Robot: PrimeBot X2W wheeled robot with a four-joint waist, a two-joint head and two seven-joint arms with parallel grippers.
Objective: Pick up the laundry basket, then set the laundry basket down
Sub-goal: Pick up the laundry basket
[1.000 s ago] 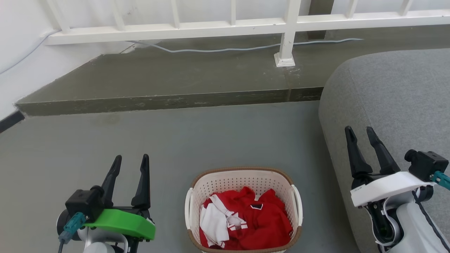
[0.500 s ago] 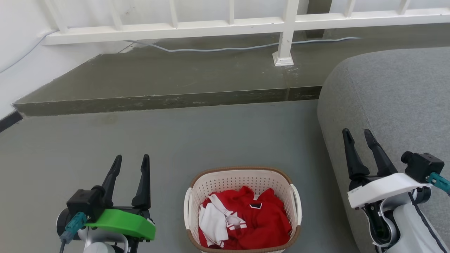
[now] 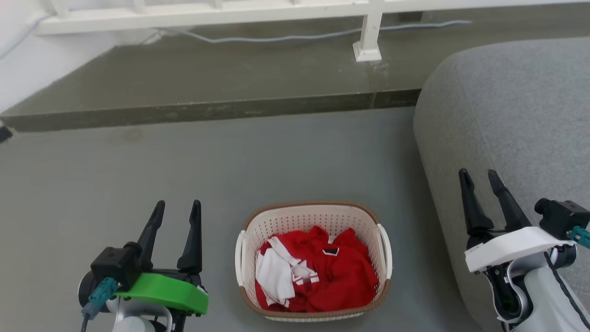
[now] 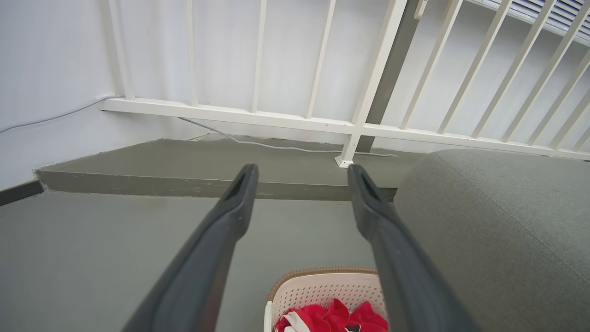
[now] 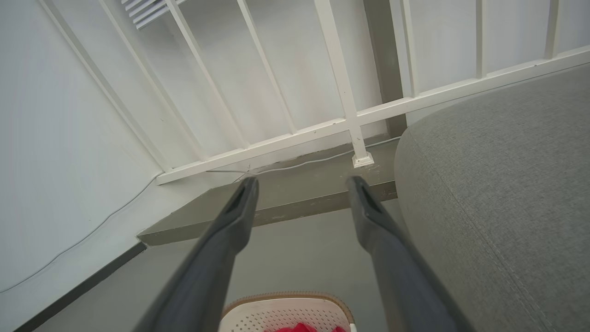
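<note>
Where cloth (image 3: 343, 281) bunches, the laundry basket (image 3: 308, 222) is perforated

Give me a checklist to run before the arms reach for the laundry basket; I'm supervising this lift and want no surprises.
1. ok: left gripper open, holding nothing.
2. ok: right gripper open, holding nothing.
3. ok: laundry basket upright on the floor.
4. ok: left handle and right handle exposed; red and white clothes lie below the rim.
5. not ok: grippers not at the handles yet; both sit apart from the basket, one each side.
6. cannot tell: right gripper clear of the grey sofa; they overlap in the head view.
</note>
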